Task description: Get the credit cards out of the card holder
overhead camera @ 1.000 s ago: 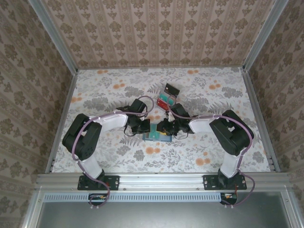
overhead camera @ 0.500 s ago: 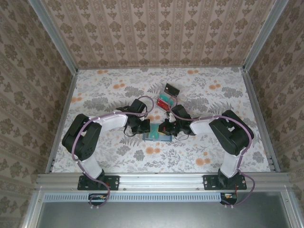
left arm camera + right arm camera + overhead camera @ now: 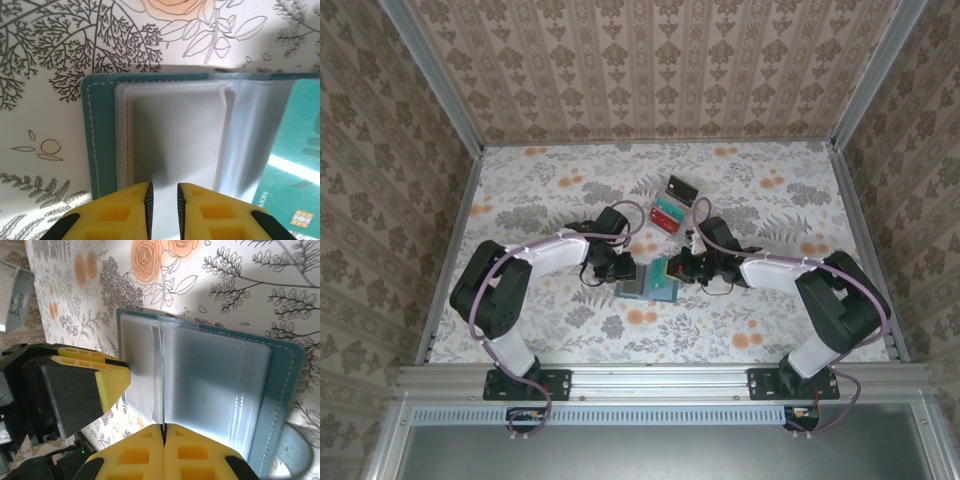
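From above, both arms fold inward over the middle of the table (image 3: 550, 200), elbows pushed out to the sides and forearms lying low, so that the wrists face each other. The left fingers (image 3: 625, 268) sit at the left end of the holder (image 3: 642, 290) and the right fingers (image 3: 675, 270) at its right end. A teal card (image 3: 662, 270) stands up at the right fingers. The holder lies open and flat between the two wrists. Just behind them is a small cluster of red and teal things (image 3: 667, 210). The table is bare to the left, to the right and on the near side, and the walls stand well away.

From the left wrist, the left fingers (image 3: 120, 207) are parted by a narrow slit with nothing in it. They hang over the near edge of the pale lining; whether they touch it I cannot tell. The holder's (image 3: 100, 140) stitched teal border runs down the left and bare table lies beyond it. On the right, the card (image 3: 295, 165), with a gold chip, rises at a tilt.

From the right wrist, the right fingers (image 3: 200, 450) are pressed together on the card (image 3: 161, 375), which shows edge-on as a thin line over the holder's (image 3: 215, 385) fold. Both panels lie flat. The left fingers (image 3: 112, 385) hover at the far panel's outer edge, with free table around the holder's other sides.
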Action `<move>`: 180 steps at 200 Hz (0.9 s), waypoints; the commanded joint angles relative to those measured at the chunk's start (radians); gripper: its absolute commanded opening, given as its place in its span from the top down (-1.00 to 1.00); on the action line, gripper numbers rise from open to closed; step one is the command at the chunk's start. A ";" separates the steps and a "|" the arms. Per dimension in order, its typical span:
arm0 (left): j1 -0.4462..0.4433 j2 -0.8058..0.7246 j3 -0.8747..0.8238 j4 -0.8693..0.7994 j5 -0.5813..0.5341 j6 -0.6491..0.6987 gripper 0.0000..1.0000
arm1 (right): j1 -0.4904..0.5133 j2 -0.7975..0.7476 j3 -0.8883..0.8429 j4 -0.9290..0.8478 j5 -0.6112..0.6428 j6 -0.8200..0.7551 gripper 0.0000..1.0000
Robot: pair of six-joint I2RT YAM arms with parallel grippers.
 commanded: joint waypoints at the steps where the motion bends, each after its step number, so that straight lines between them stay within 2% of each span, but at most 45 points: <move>1: 0.004 -0.092 0.048 -0.024 0.014 0.000 0.41 | -0.008 -0.087 -0.001 -0.057 -0.033 -0.002 1.00; 37: 0.097 -0.225 -0.025 0.103 0.159 -0.068 0.21 | -0.056 -0.194 0.004 -0.006 -0.100 0.006 1.00; 64: 0.164 -0.324 -0.071 0.195 0.275 -0.114 -0.10 | -0.105 -0.232 0.009 0.083 -0.201 0.027 1.00; 91: 0.180 -0.394 -0.098 0.324 0.399 -0.190 -0.42 | -0.122 -0.242 0.031 0.137 -0.271 0.050 1.00; 106: 0.176 -0.408 -0.116 0.417 0.460 -0.239 -0.52 | -0.122 -0.248 0.036 0.202 -0.301 0.091 1.00; 135: 0.171 -0.399 -0.123 0.516 0.518 -0.296 -0.57 | -0.122 -0.237 0.058 0.311 -0.355 0.168 1.00; 155: 0.172 -0.366 -0.133 0.645 0.576 -0.381 -0.58 | -0.122 -0.220 0.075 0.357 -0.387 0.206 1.00; 180: 0.170 -0.346 -0.134 0.709 0.599 -0.416 -0.39 | -0.122 -0.206 0.074 0.433 -0.400 0.263 1.00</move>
